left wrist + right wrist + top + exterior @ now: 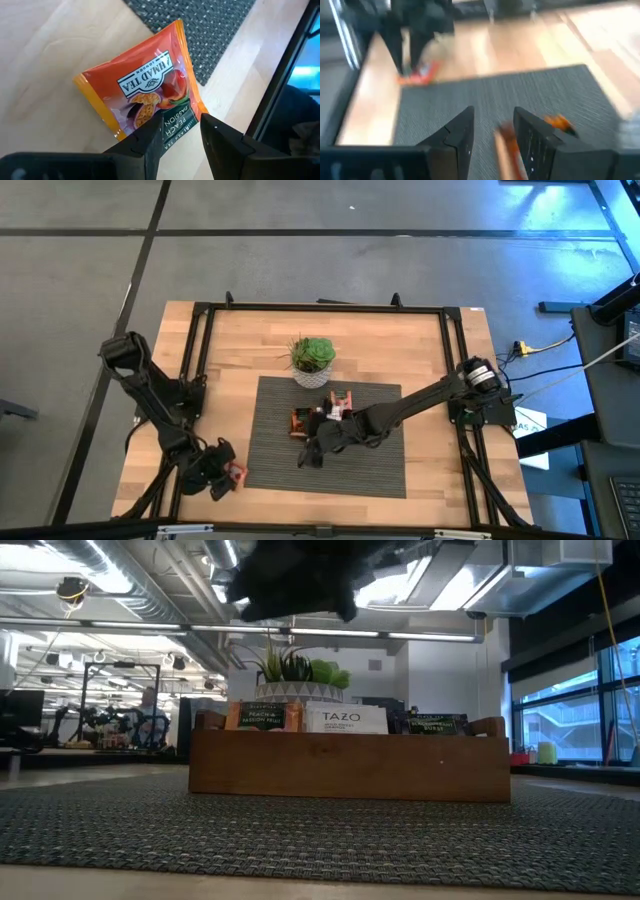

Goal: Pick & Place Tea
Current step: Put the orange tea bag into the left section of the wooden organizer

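Left gripper (182, 132) low at the table's (420, 340) front-left, part-open over an orange sachet (145, 95). Right gripper (492, 132) reaches over the mat (520, 95), nothing between its fingers.

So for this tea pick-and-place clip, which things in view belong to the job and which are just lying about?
Part of the job:
- orange tea sachet, under the left gripper jaws
- tea packets in the wooden tray
- right gripper, over the grey mat

Just lying about:
- potted plant
- black table frame
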You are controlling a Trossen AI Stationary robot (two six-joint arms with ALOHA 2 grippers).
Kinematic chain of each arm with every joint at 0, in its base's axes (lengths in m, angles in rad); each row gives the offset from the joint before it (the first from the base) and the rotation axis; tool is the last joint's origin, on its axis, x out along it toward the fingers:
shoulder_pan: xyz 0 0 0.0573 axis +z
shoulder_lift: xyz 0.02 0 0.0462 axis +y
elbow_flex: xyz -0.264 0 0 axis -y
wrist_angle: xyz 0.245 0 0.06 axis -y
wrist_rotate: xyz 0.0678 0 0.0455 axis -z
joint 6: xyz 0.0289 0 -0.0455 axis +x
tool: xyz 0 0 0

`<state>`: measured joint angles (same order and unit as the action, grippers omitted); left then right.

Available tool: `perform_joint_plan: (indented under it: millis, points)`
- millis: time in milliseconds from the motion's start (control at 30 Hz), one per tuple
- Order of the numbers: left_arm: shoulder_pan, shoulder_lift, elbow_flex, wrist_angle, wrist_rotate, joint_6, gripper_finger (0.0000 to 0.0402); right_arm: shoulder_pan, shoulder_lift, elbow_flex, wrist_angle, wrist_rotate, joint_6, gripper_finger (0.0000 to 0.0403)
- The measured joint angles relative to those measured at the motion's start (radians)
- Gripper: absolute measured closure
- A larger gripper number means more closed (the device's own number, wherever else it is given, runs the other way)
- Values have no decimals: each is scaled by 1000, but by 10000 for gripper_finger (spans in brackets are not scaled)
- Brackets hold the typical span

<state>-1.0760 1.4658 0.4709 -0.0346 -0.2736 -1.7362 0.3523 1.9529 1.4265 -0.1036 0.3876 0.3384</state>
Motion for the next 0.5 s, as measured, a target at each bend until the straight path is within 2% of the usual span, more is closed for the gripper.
perform_joint_plan:
  millis: [67, 267, 500]
  points:
    - [0, 13, 2, 10, 0, 21, 272, 0, 34, 0, 100, -13, 26, 263]
    - [0, 66, 4, 116, -7, 204, 274, 2, 110, 0, 336, -203, 0, 263]
    - [3, 140, 28, 200, -44, 347, 275, 18, 154, 0, 371, -202, -33, 272]
